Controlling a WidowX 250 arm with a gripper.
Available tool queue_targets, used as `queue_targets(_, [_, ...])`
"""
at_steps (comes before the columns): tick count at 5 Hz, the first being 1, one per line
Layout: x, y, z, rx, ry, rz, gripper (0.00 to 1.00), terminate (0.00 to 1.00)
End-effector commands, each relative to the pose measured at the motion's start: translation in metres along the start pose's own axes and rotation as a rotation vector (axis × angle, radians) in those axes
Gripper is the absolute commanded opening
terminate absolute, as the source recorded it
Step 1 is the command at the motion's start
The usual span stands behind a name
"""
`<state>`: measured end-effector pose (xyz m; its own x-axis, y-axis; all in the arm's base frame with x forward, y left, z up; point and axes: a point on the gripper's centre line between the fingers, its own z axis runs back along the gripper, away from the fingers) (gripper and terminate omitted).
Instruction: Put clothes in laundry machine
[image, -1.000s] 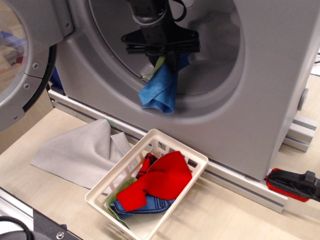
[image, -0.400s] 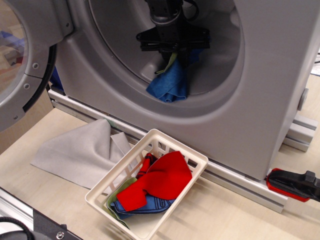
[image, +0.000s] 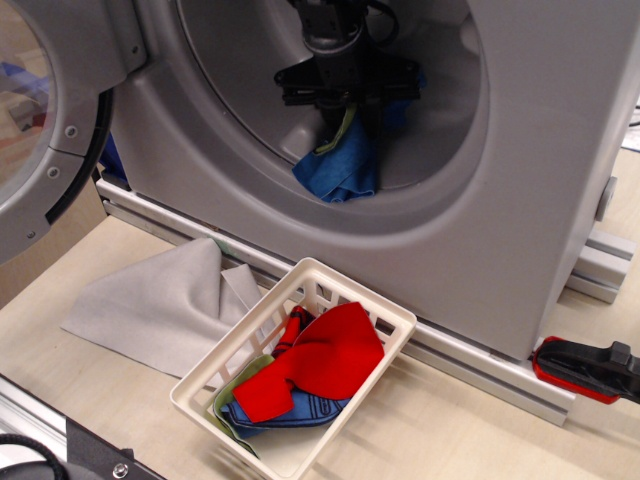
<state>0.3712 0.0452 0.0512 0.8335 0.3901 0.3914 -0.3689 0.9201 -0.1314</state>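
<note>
The black robot gripper (image: 350, 100) reaches into the round drum opening of the large grey front-loading laundry machine (image: 520, 170), its fingers clamped on a bright blue cloth (image: 342, 168) with a lime-green strip (image: 337, 133) beside it. The cloth hangs with its long axis vertical, its bunched lower end touching the drum's lower lip. On the table in front, a white slotted plastic basket (image: 395, 318) holds a red cloth (image: 322, 358) over a darker blue piece (image: 290, 412). A grey cloth (image: 160, 305) lies flat left of the basket

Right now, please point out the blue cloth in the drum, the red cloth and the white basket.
blue cloth (image: 342, 170), main camera, its bunched lower part
red cloth (image: 325, 358), main camera, its middle
white basket (image: 352, 279), main camera, its far rim
</note>
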Motion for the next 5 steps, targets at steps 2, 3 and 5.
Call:
queue_targets(2, [-0.04,0.021,0.05,-0.071,-0.067,-0.163,1.0,0.0])
queue_targets(3, [-0.059,0.027,0.063,-0.099,-0.03,-0.211,1.0,0.0])
queue_targets(5, [-0.067,0.024,0.103,-0.163,0.095,-0.225,1.0,0.0])
